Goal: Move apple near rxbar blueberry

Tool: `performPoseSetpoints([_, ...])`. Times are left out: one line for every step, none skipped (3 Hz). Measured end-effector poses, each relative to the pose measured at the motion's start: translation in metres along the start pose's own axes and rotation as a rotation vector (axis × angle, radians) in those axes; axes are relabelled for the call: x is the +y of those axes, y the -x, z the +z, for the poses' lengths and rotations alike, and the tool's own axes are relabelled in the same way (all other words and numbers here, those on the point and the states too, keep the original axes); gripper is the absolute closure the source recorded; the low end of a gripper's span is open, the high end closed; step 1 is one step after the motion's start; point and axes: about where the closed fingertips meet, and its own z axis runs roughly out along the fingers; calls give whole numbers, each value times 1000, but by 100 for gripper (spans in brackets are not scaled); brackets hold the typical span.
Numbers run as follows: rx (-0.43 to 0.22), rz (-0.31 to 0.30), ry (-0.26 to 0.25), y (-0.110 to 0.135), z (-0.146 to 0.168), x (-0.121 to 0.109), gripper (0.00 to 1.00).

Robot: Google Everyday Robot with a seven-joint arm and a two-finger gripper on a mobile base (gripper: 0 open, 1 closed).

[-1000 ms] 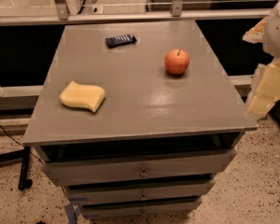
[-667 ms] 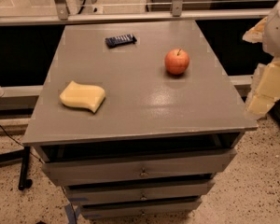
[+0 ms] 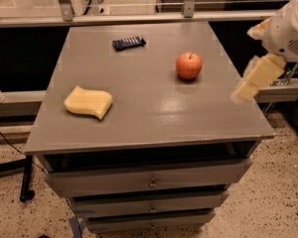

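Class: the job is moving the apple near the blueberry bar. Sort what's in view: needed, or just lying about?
Needed: apple; rxbar blueberry; tool, at the right edge of the table, apart from the apple.
Lying about: sponge.

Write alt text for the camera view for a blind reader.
A red apple sits on a grey cabinet top, apart from a dark blue rxbar blueberry near the back edge. A yellow sponge lies at the left; the robot's claw hangs beyond the right edge.
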Motion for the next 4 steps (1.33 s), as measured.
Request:
performPoseSetpoints([-166,105,-33,5,35,-39,0])
performPoseSetpoints([-317,222,-35,12,74,-66,0])
performPoseSetpoints([-421,285,-41,22,107,-85,0])
performPoseSetpoints([-509,324,-37,38,135,-100,0])
